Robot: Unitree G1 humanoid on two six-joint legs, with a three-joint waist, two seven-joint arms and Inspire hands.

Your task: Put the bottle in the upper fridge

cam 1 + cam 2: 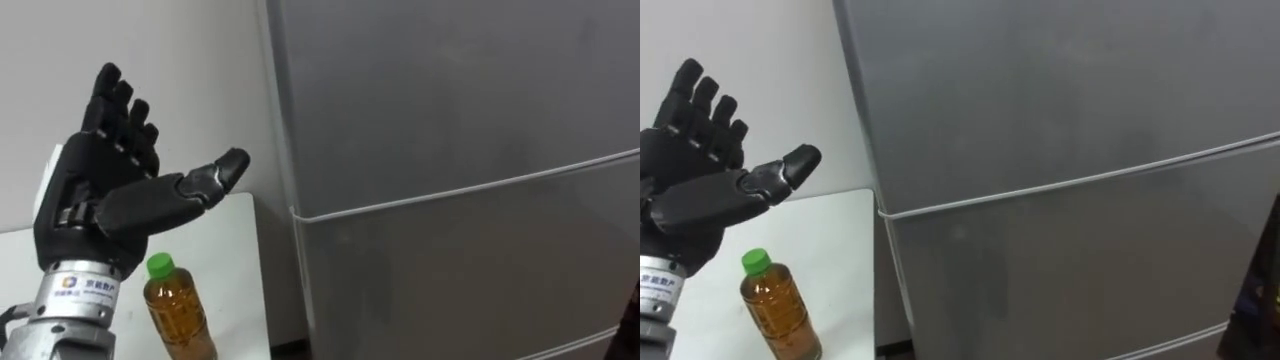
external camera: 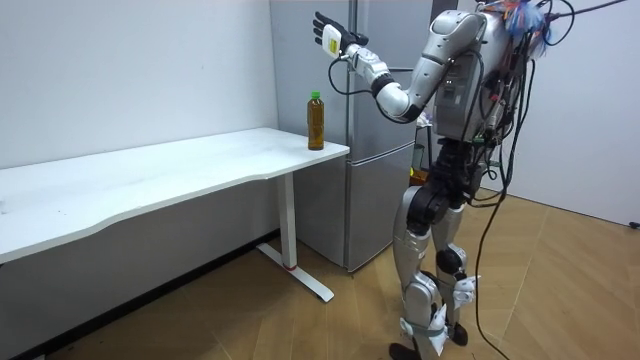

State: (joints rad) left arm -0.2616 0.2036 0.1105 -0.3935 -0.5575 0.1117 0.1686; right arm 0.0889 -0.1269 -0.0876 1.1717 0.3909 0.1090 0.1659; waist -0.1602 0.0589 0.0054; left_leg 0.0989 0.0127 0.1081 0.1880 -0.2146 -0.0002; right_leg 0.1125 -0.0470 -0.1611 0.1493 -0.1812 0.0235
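A clear bottle [image 1: 180, 315] of amber drink with a green cap stands upright on the white table [image 1: 232, 262], near the corner closest to the fridge. The grey fridge [image 1: 450, 110] has both doors closed, and a thin seam divides the upper door from the lower one. My left hand [image 1: 100, 205] is raised above the bottle, open, with fingers spread and thumb pointing toward the fridge's left edge, holding nothing. In the room view the bottle [image 2: 316, 120] sits at the table's end and the left hand [image 2: 330, 36] is up at the height of the upper door [image 2: 375, 25].
The long white table [image 2: 150, 175] runs along the wall to the room view's left of the fridge [image 2: 372, 190]. I stand upright on the wooden floor in front of the fridge. A narrow gap separates the table's end from the fridge's side.
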